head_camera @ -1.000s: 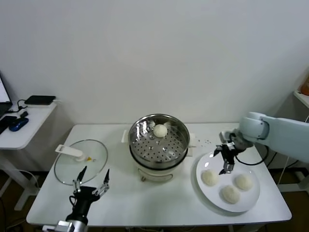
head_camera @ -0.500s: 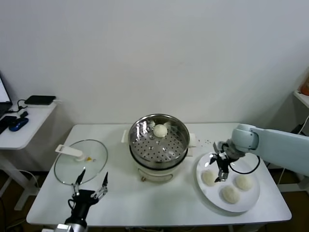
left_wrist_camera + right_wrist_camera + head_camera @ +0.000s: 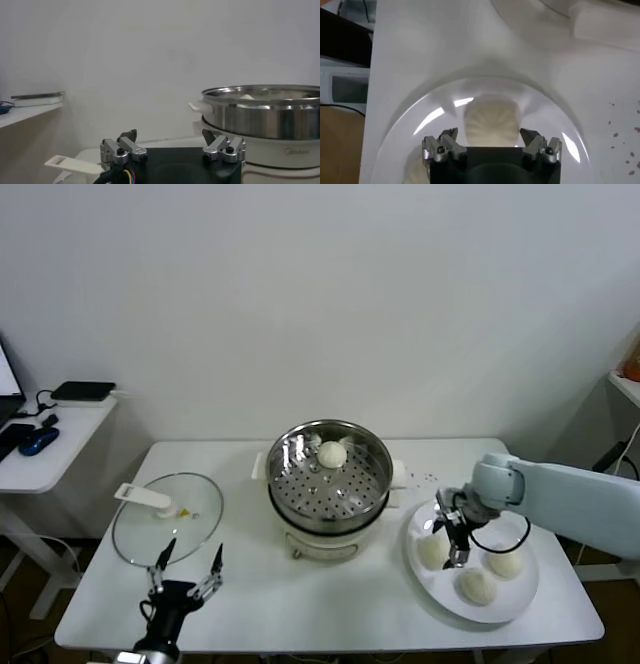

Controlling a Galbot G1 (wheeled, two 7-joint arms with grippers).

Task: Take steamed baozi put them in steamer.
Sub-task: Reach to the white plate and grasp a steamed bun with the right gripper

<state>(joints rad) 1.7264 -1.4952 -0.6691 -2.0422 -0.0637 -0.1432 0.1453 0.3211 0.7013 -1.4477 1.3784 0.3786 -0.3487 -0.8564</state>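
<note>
Over the last second the right gripper (image 3: 448, 541) had dropped from above the far edge of the white plate (image 3: 521, 590) down to the plate's leftmost baozi (image 3: 432, 552), the arm folding in toward the steamer (image 3: 328, 474); the left gripper (image 3: 186, 572) barely shifted, parked in the air near the front table edge beside the glass lid (image 3: 167, 515). From the head view, one bun (image 3: 332, 453) already sat on the steamer's perforated floor toward the back, and three remained on the plate, so the second pick appeared to be starting. From the left wrist view, that gripper (image 3: 172, 150) stood with its fingers spread and nothing between them, the steel basket (image 3: 265, 111) on its white cooker base off to one side. From the right wrist view, the right gripper (image 3: 492, 148) was spread wide, its fingers either side of the pleated bun (image 3: 492, 122) but not yet closed on it; a squeeze seemed the next step before carrying it over to the basket
</note>
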